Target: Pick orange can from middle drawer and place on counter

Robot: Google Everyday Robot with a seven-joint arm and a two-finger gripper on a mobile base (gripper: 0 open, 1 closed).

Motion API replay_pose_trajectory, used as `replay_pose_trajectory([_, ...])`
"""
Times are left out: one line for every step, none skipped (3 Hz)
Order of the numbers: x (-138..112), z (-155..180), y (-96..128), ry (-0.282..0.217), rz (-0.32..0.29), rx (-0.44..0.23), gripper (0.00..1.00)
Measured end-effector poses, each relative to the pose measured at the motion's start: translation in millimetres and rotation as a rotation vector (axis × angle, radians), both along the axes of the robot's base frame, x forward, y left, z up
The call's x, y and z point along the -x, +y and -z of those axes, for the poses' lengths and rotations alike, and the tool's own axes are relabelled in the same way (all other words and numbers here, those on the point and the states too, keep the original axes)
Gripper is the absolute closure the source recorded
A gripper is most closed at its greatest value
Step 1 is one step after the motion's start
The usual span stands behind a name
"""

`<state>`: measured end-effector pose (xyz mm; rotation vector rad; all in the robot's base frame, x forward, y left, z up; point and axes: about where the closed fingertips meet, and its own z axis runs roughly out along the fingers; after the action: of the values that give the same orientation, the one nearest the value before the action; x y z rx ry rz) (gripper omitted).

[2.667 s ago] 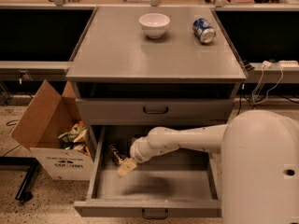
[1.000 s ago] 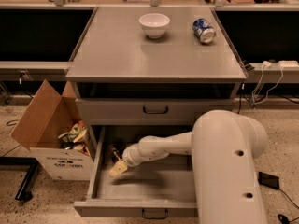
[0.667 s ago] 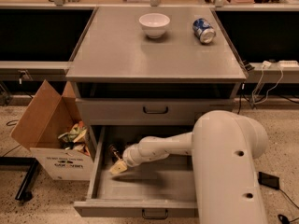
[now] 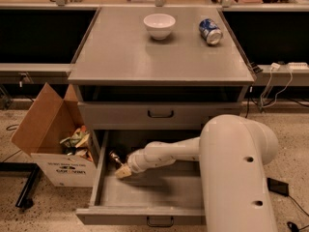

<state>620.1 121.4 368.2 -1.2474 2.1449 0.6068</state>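
The middle drawer (image 4: pixel 159 195) is pulled open at the bottom of the grey cabinet. The orange can (image 4: pixel 115 158) is a small shiny thing near the drawer's back left corner, partly hidden by my arm. My gripper (image 4: pixel 122 172) is down inside the drawer, just in front and to the right of the can, its tan tip pointing at the left wall. I cannot tell whether it touches the can. The counter (image 4: pixel 125 57) is the flat grey top of the cabinet.
A white bowl (image 4: pixel 159 25) and a blue and white can (image 4: pixel 210 31) lying on its side sit at the back of the counter. The drawer above (image 4: pixel 160 114) is closed. An open cardboard box (image 4: pixel 46 139) of scraps stands left of the cabinet. My large white arm fills the lower right.
Since 2.7 s ago my arm has swung and the gripper has moved left and a little lower in the drawer, towards the can. Over the last second it has hardly moved.
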Motion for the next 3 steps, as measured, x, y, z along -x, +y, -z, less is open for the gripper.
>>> replay_pose_trajectory([2.7,-4.2,-9.1,-0.008,-0.001,0.009,0.86])
replay_pose_trajectory([4.9,-11.6,-25.1,-0.019,0.01,0.027,1.0])
replay_pose_trajectory([7.8,-22.2,-46.2,-0.035,0.041,0.058,1.0])
